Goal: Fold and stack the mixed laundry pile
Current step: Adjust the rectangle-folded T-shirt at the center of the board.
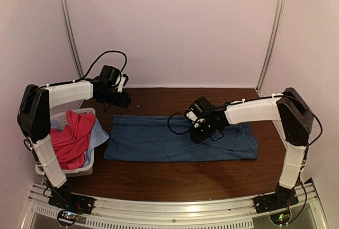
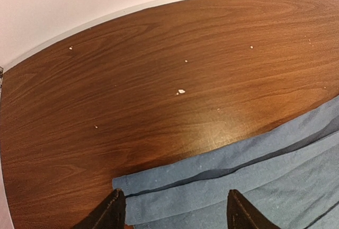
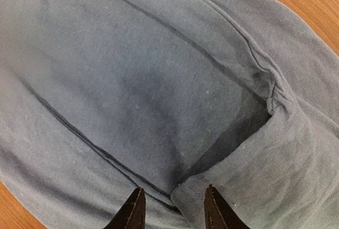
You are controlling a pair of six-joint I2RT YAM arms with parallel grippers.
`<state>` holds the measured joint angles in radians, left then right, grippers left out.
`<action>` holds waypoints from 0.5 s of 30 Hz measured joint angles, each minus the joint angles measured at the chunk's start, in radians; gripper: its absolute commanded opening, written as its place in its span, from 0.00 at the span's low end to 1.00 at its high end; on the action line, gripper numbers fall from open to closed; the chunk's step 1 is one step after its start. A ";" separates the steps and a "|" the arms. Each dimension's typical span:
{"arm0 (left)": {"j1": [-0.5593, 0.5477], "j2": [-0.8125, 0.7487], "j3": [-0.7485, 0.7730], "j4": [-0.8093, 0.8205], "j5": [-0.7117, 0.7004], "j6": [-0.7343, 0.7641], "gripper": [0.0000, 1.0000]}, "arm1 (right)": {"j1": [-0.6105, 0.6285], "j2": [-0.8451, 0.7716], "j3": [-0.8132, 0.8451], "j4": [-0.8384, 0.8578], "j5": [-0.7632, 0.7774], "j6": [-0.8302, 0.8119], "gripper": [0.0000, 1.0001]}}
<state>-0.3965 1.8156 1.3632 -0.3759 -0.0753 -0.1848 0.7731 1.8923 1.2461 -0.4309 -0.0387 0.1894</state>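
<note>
A dark blue cotton T-shirt (image 1: 148, 139) lies spread on the brown wood-grain table (image 1: 175, 181) as one long flat band, running left to right between the two arms. Its long edges look turned in, with layered hems showing along the far side in the left wrist view and a sleeve tucked under a diagonal crease in the right wrist view. So a first lengthwise fold seems to be made, but the band has not yet been folded across into a compact packet.

The left fingers (image 2: 111, 213) stand well apart with nothing between them. They hang over the shirt's far left corner, and bare table lies beyond. The right fingers (image 3: 133, 210) are also apart, though less widely. They are low over the middle-right of the shirt, and a raised fold of cloth ends just in front of the gap. No cloth appears pinched between them.

At the left edge of the table sits a white slotted plastic basket (image 1: 74, 172). It holds a bright magenta-pink shirt (image 1: 71, 139) heaped on a pale light-blue cloth (image 1: 99, 133), and neither is folded.

The job looks to be in its early part, with one garment half folded, two untouched and no stack begun. What is left is to fold the blue band crosswise, then take out, fold and stack the other two pieces.
</note>
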 measured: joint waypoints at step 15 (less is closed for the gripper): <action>0.000 0.000 0.000 0.000 -0.014 0.001 0.67 | 0.001 0.068 0.024 -0.041 0.040 0.010 0.11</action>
<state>-0.3965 1.8156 1.3632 -0.3759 -0.0898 -0.1841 0.7738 1.9598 1.2697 -0.4717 0.0013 0.1989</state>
